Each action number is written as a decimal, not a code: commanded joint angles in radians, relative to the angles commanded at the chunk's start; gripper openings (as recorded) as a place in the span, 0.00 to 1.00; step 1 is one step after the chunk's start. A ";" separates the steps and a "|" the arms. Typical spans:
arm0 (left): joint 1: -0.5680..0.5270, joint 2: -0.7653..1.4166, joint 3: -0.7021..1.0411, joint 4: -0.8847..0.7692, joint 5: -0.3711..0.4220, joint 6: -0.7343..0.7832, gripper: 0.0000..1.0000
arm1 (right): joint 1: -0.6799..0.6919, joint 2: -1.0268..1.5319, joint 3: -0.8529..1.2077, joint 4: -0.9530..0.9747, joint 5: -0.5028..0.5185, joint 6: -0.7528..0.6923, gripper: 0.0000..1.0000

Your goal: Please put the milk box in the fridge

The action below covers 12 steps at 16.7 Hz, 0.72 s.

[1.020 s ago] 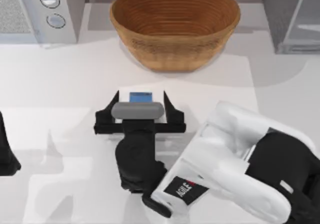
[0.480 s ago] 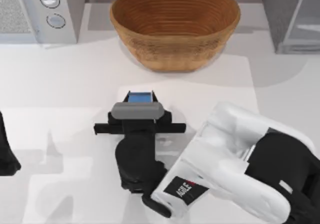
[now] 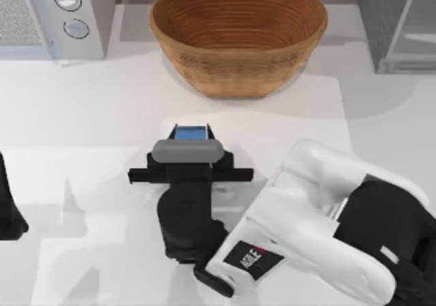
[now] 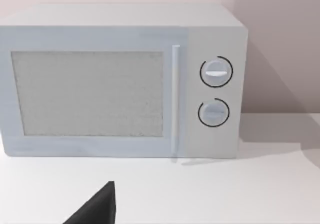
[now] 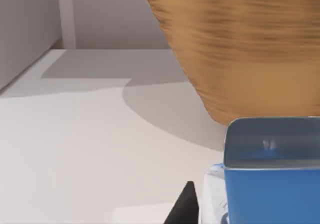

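White table (image 3: 102, 108) against a plain wall; right gripper (image 3: 191, 130) clamped round the milk box (image 3: 190, 133) (arm reads "AGILE").

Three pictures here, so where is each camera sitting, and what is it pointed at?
Top view: above the table, looking down at the basket, the fridge and the right gripper shut on the milk box; both arms show.
Left wrist view: on the parked left arm, facing the microwave; a dark finger tip shows.
Right wrist view: on the right arm, facing milk box and basket.
Shared: the top and right wrist views both show box and basket.
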State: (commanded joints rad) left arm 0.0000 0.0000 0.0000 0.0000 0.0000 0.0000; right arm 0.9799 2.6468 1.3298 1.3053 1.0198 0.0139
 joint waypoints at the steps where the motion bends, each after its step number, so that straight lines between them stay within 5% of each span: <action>1: 0.000 0.000 0.000 0.000 0.000 0.000 1.00 | 0.000 0.000 0.000 0.000 0.000 0.000 0.00; 12: 0.000 0.000 0.000 0.000 0.000 0.000 1.00 | 0.002 -0.221 -0.033 -0.202 -0.006 0.003 0.00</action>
State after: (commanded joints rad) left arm 0.0000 0.0000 0.0000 0.0000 0.0000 0.0000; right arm 0.9820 2.4257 1.2969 1.1032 1.0138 0.0171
